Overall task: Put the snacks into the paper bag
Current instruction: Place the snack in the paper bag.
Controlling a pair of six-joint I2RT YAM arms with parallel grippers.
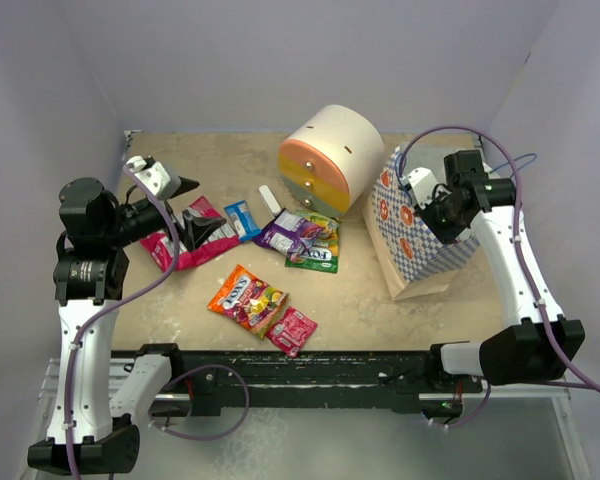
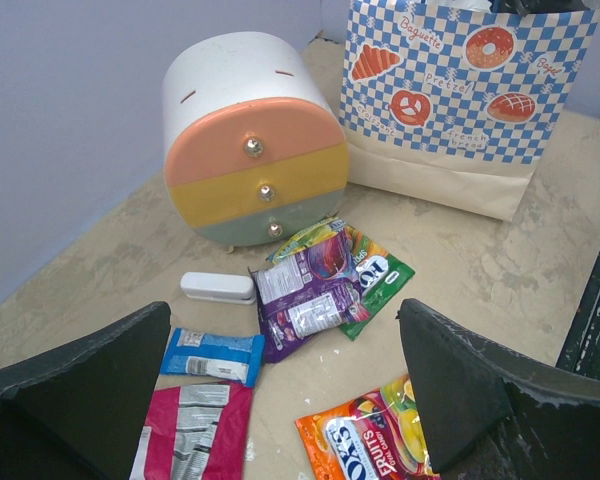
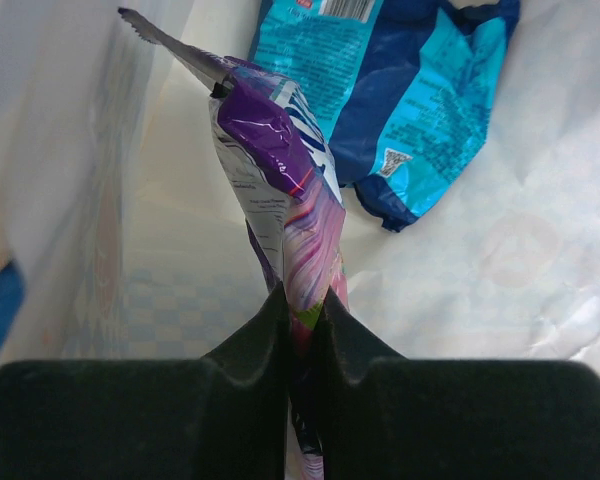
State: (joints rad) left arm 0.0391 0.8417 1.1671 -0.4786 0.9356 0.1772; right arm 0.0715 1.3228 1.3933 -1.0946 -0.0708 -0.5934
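Observation:
The paper bag [image 1: 420, 255] stands at the right, checkered with bakery prints [image 2: 450, 100]. My right gripper [image 1: 427, 205] reaches into its mouth. Inside, it [image 3: 302, 300] is shut on a purple snack packet [image 3: 280, 170] hanging above a blue packet [image 3: 400, 90] on the bag's bottom. My left gripper [image 1: 192, 210] hovers open and holds nothing over the table's left side. Below it [image 2: 285, 310] lie snacks: a purple packet [image 2: 305, 290], a green one [image 2: 380, 280], a blue one [image 2: 212, 355], a pink one [image 2: 195, 435] and an orange one [image 2: 375, 440]. A small pink packet [image 1: 292, 330] lies near the front.
A cream round drawer unit [image 1: 330, 160] with orange, yellow and green fronts stands at the back centre, left of the bag. A small white stick-shaped object [image 2: 217, 287] lies in front of it. Walls close in the table at the left, back and right.

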